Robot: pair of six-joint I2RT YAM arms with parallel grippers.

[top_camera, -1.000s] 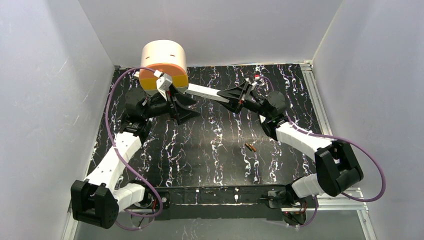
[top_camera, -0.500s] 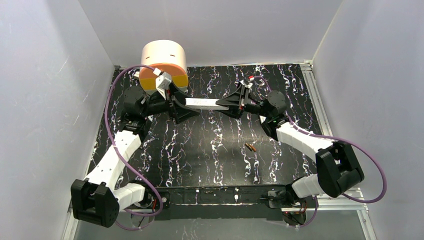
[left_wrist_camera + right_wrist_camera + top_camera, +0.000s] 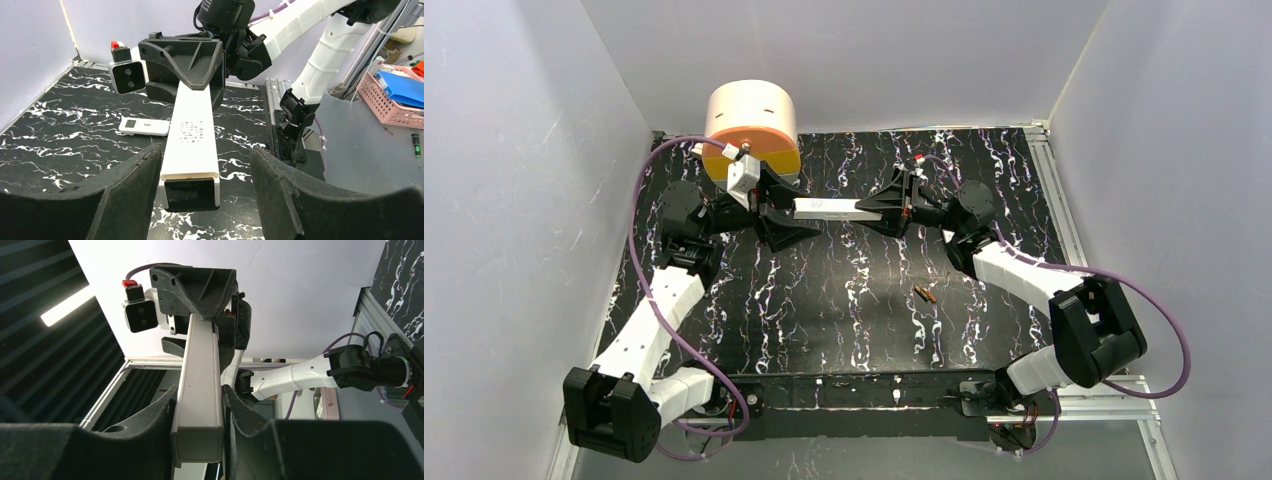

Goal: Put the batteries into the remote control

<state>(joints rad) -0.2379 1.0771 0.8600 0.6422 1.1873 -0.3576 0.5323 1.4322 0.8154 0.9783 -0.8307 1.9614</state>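
A long white bar (image 3: 828, 208) with a dark open end hangs level above the back of the table between both grippers. My right gripper (image 3: 872, 207) is shut on one end of it (image 3: 199, 390). My left gripper (image 3: 802, 210) is open, its jaws on either side of the other end (image 3: 191, 150) with a clear gap on one side. The remote control (image 3: 143, 126), small and white with a pale display window, lies flat on the table beyond the bar; I cannot make it out in the top view. The two copper-orange batteries (image 3: 925, 294) lie side by side on the table, right of centre.
A round cream and orange container (image 3: 751, 125) stands at the back left, close behind my left wrist. A metal rail (image 3: 1049, 190) runs along the table's right edge. White walls close in the left, back and right sides.
The right gripper has swung the white bar sideways from a slant into line with the left gripper. The left wrist has turned, and its jaws now flank the bar's end.
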